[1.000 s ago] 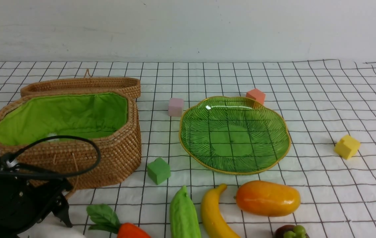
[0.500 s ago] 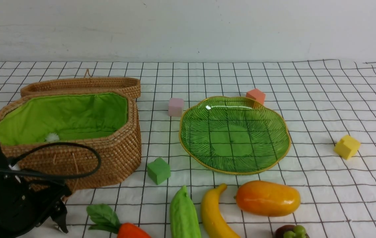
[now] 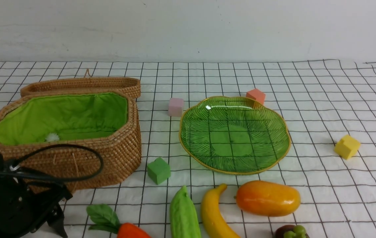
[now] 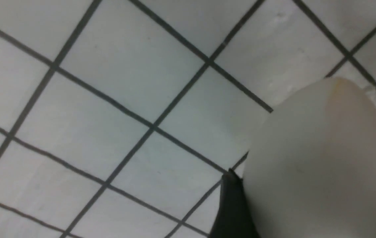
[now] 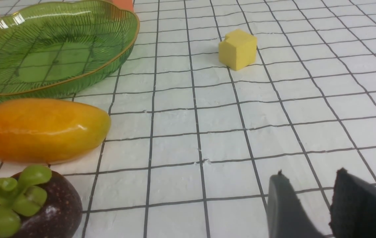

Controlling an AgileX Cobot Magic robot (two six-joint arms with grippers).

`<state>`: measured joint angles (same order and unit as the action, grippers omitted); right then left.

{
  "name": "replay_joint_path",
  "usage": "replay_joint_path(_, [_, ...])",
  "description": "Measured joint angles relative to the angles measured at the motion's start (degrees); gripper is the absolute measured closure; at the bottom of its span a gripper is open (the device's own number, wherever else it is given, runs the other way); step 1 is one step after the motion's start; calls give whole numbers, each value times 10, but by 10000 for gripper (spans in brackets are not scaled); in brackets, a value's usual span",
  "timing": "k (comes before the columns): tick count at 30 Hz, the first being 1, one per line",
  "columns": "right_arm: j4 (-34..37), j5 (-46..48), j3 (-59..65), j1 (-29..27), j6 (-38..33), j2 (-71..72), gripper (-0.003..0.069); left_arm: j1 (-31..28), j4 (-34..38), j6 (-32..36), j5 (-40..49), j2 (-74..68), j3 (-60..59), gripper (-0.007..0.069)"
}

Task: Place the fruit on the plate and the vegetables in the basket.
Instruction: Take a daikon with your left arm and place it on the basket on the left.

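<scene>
My left gripper (image 4: 313, 185) sits low at the near left of the cloth, and its dark fingers (image 4: 232, 205) press both sides of the white radish (image 4: 320, 148). The front view hides the radish behind that arm (image 3: 13, 201). The carrot (image 3: 131, 231), green gourd (image 3: 183, 215), banana (image 3: 212, 211), mango (image 3: 267, 197) and mangosteen (image 3: 290, 232) lie in a row along the near edge. The open wicker basket (image 3: 118, 148) stands at the left, and the green plate (image 3: 234, 172) in the middle holds nothing. My right gripper (image 5: 310, 175) hovers open and empty to the right of the mangosteen (image 5: 32, 205).
The basket lid (image 3: 82, 85) lies behind the basket. Foam cubes are scattered about: green (image 3: 158, 170) to the right of the basket, pink (image 3: 175, 106) and orange (image 3: 256, 96) behind the plate, yellow (image 3: 347, 146) at the right. A small white tuft (image 3: 52, 136) shows inside the basket.
My left arm has barely moved. The white radish seen below the gripper earlier is now hidden in the front view.
</scene>
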<state>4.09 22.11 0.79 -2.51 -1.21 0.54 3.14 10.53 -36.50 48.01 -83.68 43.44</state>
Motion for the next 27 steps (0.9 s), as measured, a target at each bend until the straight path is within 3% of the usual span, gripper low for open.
replay_joint_path(7, [0, 0, 0, 0, 0, 0, 420, 0, 1, -15, 42, 107, 17, 148])
replay_joint_path(13, [0, 0, 0, 0, 0, 0, 420, 0, -15, -81, 54, 159, 123, 148])
replay_joint_path(18, [0, 0, 0, 0, 0, 0, 420, 0, -71, -185, 0, 137, 201, 148])
replay_joint_path(22, [0, 0, 0, 0, 0, 0, 420, 0, -116, -312, -24, 59, 260, 148])
replay_joint_path(27, [0, 0, 0, 0, 0, 0, 420, 0, -126, -378, -20, -19, 300, 148])
